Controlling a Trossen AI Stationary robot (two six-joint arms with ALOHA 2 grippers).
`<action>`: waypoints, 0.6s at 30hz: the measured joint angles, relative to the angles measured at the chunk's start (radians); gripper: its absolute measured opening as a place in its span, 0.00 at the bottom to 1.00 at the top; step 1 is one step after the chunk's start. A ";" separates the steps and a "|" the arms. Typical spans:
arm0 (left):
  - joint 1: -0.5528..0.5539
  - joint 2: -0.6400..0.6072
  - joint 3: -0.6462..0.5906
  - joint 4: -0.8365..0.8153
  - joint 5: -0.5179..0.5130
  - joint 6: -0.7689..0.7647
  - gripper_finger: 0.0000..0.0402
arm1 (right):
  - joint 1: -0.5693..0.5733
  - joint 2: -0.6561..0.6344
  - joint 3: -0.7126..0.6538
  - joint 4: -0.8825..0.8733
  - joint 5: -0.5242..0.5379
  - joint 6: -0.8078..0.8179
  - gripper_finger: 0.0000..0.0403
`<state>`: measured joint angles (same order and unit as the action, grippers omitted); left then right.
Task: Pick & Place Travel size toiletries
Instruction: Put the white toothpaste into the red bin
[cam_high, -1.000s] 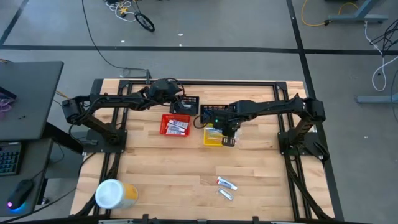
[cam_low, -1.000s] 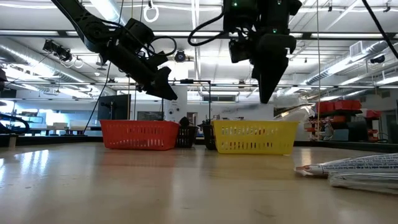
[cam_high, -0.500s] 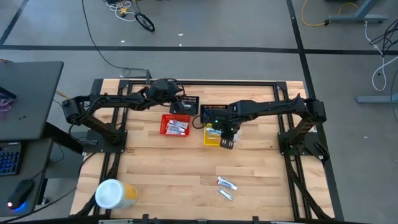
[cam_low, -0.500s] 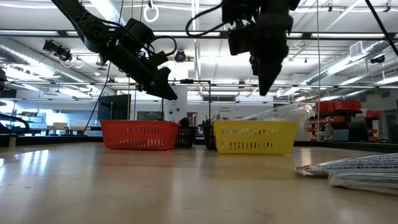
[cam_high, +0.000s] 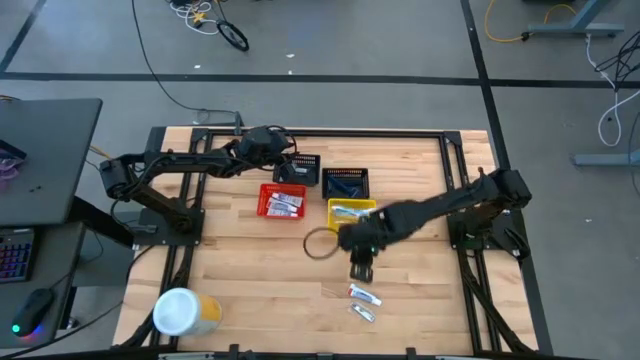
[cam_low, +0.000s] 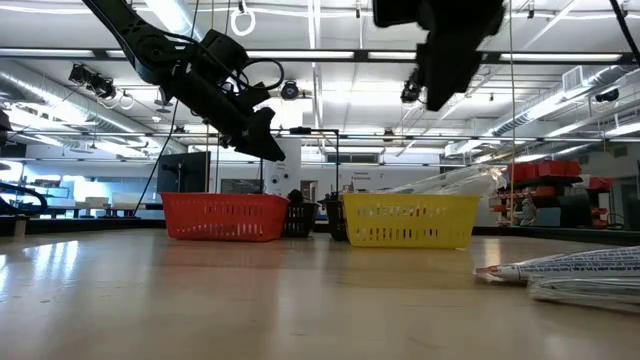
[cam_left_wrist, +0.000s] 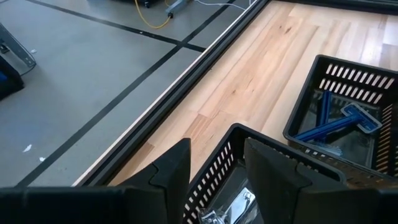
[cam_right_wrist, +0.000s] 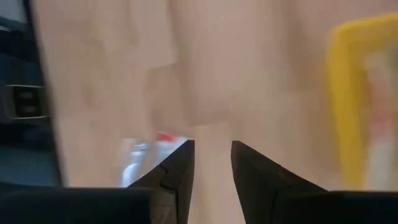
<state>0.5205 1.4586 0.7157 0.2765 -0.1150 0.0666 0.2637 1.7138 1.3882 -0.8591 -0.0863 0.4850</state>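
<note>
a small tube and a small silvery item in clear wrap lying on bare wood in the lower middle of the high view, just below the right gripper. long side of each running slantwise, up-left to down-right. one red-capped end peeking past the dark fingers in the right wrist view. much nearer to the right arm than to the left. right fingers parted a little, holding nothing, touching nothing. probably a short drop down onto the tube. left gripper waiting far off at upper middle, over the black baskets, fingers apart, empty too.
</note>
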 joint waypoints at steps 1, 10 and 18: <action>0.000 0.000 0.000 0.000 0.000 -0.006 0.40 | 0.026 0.000 -0.009 0.015 -0.002 0.042 0.28; 0.000 0.000 0.000 -0.002 0.000 -0.027 0.40 | 0.200 0.002 -0.118 0.085 0.005 0.333 0.39; 0.000 0.000 0.000 -0.002 0.000 -0.026 0.40 | 0.313 0.009 -0.163 0.149 0.051 0.430 0.43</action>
<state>0.5205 1.4586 0.7158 0.2749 -0.1154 0.0410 0.5764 1.7226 1.2255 -0.7103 -0.0351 0.9146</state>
